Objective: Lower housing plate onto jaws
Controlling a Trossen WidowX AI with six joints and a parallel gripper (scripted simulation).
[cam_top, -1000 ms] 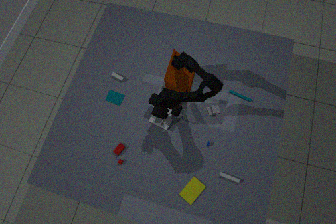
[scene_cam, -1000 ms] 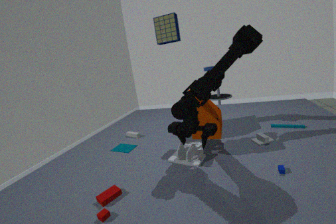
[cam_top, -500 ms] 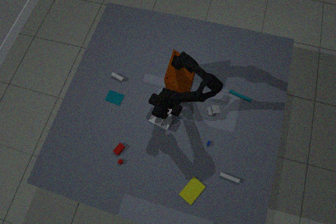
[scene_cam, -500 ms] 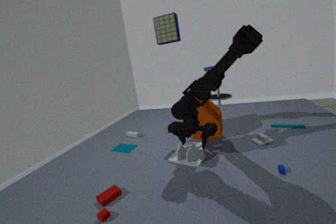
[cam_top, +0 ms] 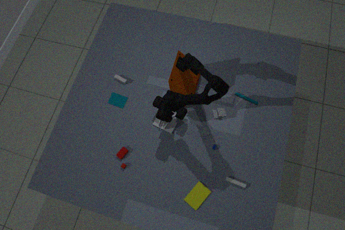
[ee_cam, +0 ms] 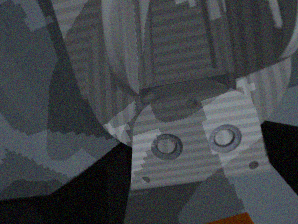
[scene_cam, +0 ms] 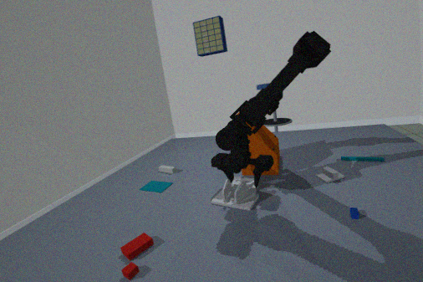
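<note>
The black jointed arm [cam_top: 216,87] [scene_cam: 272,94] slopes down from its raised elbow, its black gripper [cam_top: 170,110] [scene_cam: 244,182] [ee_cam: 188,136] pointing downward over the white slab-like base [cam_top: 159,123] [scene_cam: 223,202]. The fingers are clamped on the pale grey housing plate [ee_cam: 196,150], above the base. In the wrist view, the plate's long axis runs crosswise from finger to finger, its two round, ringed holes side by side, each framing a pale round pin end. Whether it is fully seated cannot be told.
</note>
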